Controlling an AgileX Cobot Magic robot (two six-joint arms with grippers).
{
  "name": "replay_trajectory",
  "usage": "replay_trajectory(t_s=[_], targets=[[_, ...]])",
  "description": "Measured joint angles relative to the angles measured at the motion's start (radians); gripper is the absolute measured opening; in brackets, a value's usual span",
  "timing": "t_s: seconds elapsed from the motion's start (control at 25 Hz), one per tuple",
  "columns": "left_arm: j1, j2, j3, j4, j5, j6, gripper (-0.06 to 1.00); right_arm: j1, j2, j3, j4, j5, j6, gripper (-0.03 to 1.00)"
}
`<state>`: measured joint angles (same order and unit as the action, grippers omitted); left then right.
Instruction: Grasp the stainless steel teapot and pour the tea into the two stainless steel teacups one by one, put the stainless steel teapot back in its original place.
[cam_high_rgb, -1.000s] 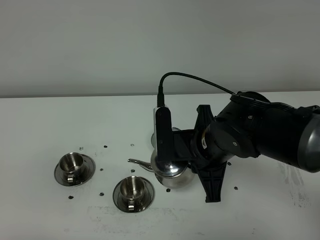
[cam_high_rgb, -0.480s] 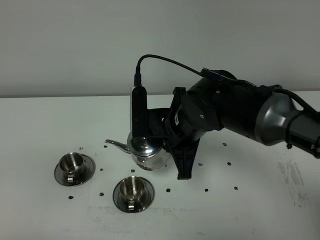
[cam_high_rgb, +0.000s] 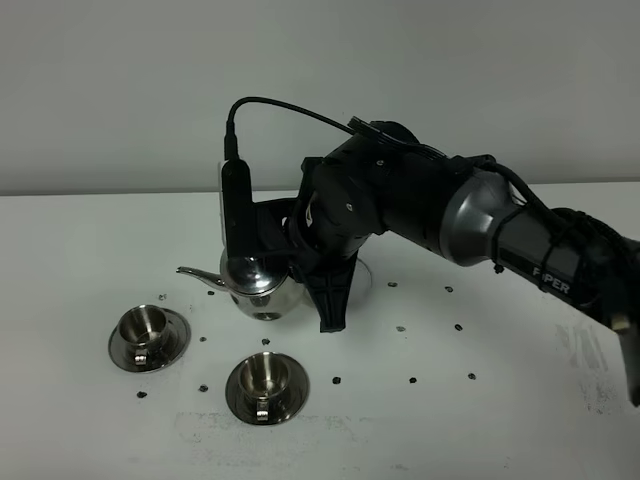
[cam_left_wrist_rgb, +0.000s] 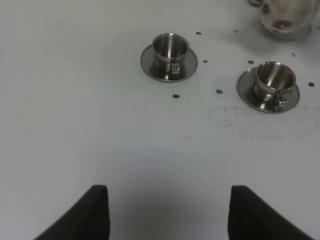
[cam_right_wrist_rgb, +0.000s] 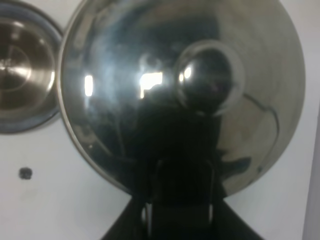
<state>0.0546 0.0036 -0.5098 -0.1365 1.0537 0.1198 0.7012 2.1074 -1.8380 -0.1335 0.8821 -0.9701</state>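
Two stainless steel teacups (cam_high_rgb: 148, 330) looked empty to me. My right end effector (cam_high_rgb: 297, 268) gripped the stainless steel teapot (cam_high_rgb: 258, 285), lifted off the bench (cam_high_rgb: 500, 420) near them; the left cup's pour and the return remained, I judged.

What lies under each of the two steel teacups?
The left teacup stands on its round saucer, the nearer teacup on a second saucer. Each saucer's middle is covered by its cup; only the rims show.
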Motion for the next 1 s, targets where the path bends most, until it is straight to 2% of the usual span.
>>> replay_trajectory(t_s=[0.4, 1.0], targets=[[0.0, 0.0, 0.0, 0.0, 0.0, 0.001, 0.57, 0.007, 0.112, -0.147, 0.001, 0.021, -0.061, 0.2], [0.0, 0.0, 0.0, 0.0, -0.001, 0.001, 0.57, 0.033, 0.191, -0.212, -0.042, 0.026, -0.084, 0.2]])
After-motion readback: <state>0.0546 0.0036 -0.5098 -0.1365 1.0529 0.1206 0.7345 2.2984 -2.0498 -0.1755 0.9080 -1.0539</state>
